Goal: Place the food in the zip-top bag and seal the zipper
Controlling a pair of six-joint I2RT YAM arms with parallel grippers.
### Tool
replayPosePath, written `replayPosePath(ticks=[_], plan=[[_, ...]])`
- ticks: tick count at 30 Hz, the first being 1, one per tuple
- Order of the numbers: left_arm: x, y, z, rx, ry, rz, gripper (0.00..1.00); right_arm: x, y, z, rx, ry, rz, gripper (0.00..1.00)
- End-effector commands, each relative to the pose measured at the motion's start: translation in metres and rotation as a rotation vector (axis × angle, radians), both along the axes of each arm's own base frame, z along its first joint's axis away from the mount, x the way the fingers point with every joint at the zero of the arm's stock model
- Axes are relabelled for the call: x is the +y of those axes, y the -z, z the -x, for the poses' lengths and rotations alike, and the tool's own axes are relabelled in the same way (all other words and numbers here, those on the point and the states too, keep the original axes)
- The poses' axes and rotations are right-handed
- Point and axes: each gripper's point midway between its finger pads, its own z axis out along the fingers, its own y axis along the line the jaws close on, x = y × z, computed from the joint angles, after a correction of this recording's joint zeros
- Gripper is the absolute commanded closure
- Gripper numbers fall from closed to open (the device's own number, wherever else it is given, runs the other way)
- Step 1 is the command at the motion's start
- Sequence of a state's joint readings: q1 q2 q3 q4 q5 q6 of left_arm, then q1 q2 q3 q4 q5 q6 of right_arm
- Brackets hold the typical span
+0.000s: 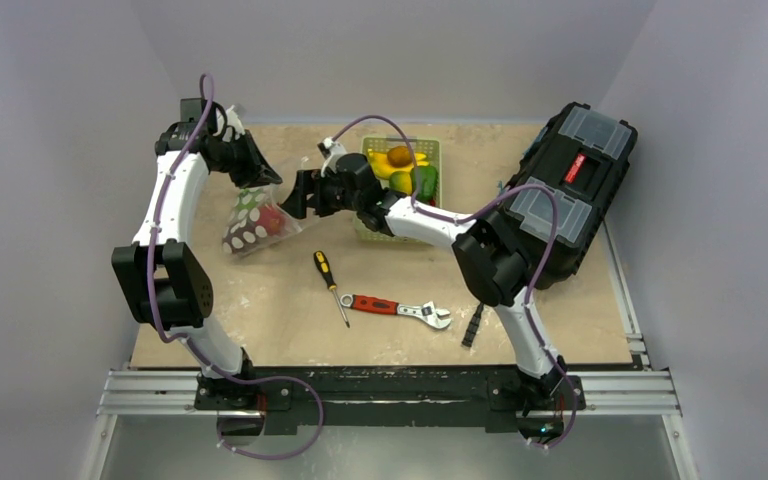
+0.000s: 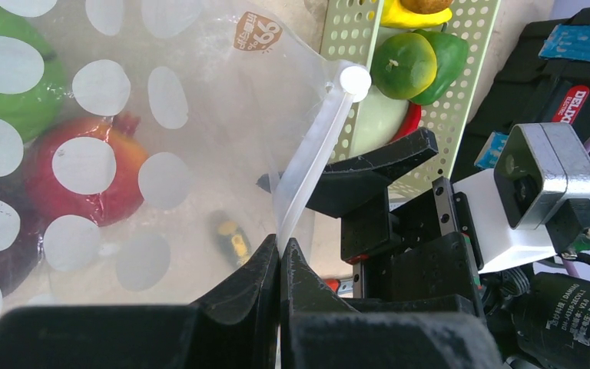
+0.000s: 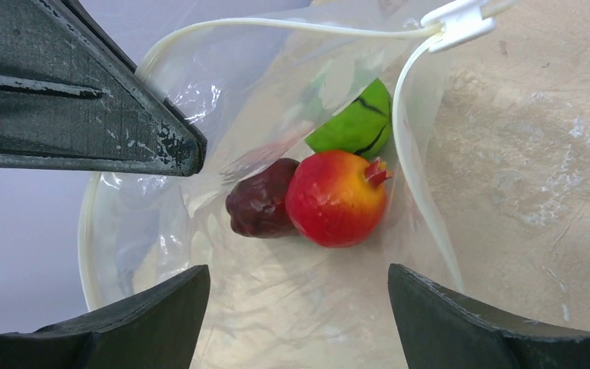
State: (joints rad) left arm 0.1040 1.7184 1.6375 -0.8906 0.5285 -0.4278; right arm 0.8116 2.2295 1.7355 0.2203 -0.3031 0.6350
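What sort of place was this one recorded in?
Probably a robot lab test cell, not a home: a wooden tabletop boxed in by plain pale walls, a metal rail at its near edge, and staged props, a wrench and a toolbox.

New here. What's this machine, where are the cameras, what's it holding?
Two robot arms are bolted at the near edge of the table. The top picture looks down from above and behind them; the other two come from cameras on each wrist. The left pincer is shut on the mouth edge of the zip-top bag, clear with white dots. The right pincer is open at the bag's mouth; inside lie a red fruit, a dark fruit and a green fruit. More food sits in the green basket. A screwdriver, a wrench and a black toolbox are there too.
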Motion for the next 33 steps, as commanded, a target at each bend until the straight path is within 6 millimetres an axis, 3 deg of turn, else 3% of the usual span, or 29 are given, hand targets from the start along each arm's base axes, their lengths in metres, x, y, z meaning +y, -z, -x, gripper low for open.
replayPosePath(ticks=[1, 11, 19, 27, 33], plan=[[-0.001, -0.014, -0.002, -0.050, 0.004, 0.019, 1.00, -0.006, -0.065, 0.002, -0.105, 0.011, -0.055, 0.14], [-0.001, -0.015, -0.001, -0.052, 0.003, 0.020, 1.00, -0.034, -0.086, 0.012, -0.190, 0.033, 0.009, 0.13], [-0.001, -0.015, -0.001, -0.053, 0.004, 0.025, 1.00, -0.082, -0.087, 0.007, -0.220, 0.115, 0.060, 0.12], [-0.002, -0.017, 0.000, -0.057, 0.007, 0.028, 1.00, -0.149, -0.057, -0.018, -0.149, 0.296, 0.161, 0.05], [-0.003, -0.017, 0.000, -0.057, 0.008, 0.031, 1.00, -0.198, -0.029, -0.047, -0.090, 0.535, 0.371, 0.01]])
